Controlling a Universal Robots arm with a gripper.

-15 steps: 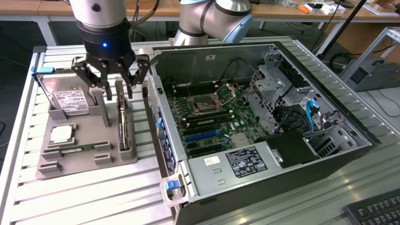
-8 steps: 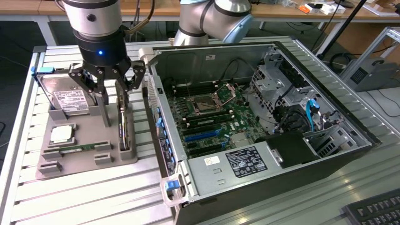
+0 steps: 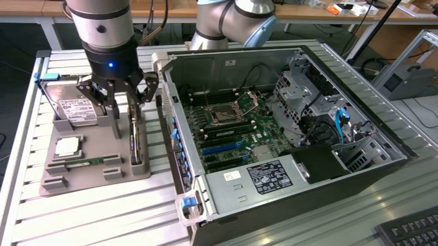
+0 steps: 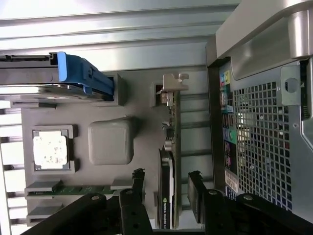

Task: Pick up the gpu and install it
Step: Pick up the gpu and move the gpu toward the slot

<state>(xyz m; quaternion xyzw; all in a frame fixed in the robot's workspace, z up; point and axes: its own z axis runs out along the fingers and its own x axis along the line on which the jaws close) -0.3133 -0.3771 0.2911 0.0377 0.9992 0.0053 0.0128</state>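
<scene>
Wrist view: gripper (image 4: 167,185), jaws open, straddles the upright gpu (image 4: 171,132) in its holder (image 4: 142,110); an off-centre closure could tilt or jam the card.

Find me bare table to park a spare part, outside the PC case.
Best: the slatted table on the camera side of the grey tray, up to the case corner. A narrower strip lies between case and keyboard. Crowded: the tray itself, and its case-side edge where the open pincer straddles the gpu.
</scene>
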